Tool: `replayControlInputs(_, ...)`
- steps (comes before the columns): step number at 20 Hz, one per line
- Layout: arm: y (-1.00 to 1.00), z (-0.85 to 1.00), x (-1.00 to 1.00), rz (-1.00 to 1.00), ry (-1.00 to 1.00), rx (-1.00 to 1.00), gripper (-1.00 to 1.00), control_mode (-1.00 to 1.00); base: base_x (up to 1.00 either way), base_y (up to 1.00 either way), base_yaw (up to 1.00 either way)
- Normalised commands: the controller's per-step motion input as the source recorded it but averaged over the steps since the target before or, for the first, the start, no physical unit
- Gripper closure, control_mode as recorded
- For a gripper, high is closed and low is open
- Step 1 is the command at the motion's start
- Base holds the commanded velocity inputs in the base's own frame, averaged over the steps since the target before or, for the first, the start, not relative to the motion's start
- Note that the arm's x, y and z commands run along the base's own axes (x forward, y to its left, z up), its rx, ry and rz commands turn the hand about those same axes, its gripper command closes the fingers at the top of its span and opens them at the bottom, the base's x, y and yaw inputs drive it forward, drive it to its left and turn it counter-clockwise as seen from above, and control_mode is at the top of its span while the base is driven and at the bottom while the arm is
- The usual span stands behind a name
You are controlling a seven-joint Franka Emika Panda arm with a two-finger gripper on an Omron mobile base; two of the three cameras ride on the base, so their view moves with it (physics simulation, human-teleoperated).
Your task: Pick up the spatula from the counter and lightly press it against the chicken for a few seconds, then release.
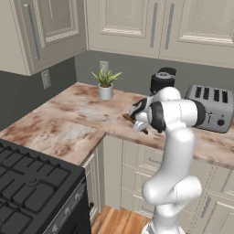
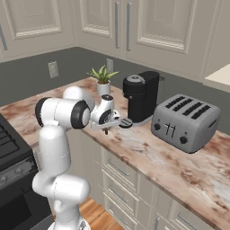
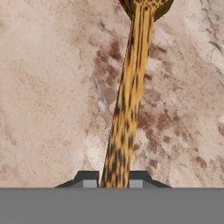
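- Spatula (image 3: 127,109) lies on the marbled table (image 3: 48,87), near its front edge. Its speckled wooden handle runs away from the end effector (image 3: 112,180) to the blade at the top of the hand view.
- The end effector is closed narrow on the handle, with one dark finger tip (image 3: 87,179) on each side of it. The pinch sits at the tail end of the handle, far from the blade.
- Likely trouble: with so much of the tool hanging beyond the pinch, the blade could droop or swivel between the finger tips once it is lifted. The blade would then meet the chicken at an angle or edge-on.
- A smooth, round-looking handle in a small pinch may also slide out if the carry is quick or jerky.
- The press is meant to be light. Coming down too far could shove the chicken aside or lever the handle out of the grip.
- The coffee machine (image 2: 140,96) stands near on the table, so a wide swing with the long tool could strike it.
- Containers: a small white pot (image 1: 105,92) at the back of the table holds a green plant (image 1: 106,77).
- The toaster (image 2: 185,121) stands beside the coffee machine. Its slots look dark, with nothing standing up out of them.
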Motion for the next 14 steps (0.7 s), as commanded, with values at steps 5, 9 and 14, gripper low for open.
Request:
replayControlInputs(5,0.02,0.45,-0.36,0.08,-0.04,0.0,1.0,-1.0,0.0,0.0,0.0)
replayControlInputs(9,0.12,0.36,-0.41,0.04,-0.06,0.0,1.0,-1.0,0.0,0.0,0.0)
replayControlInputs(14,0.16,0.35,-0.44,0.0,-0.04,0.04,1.0,-1.0,0.0,0.0,0.0)
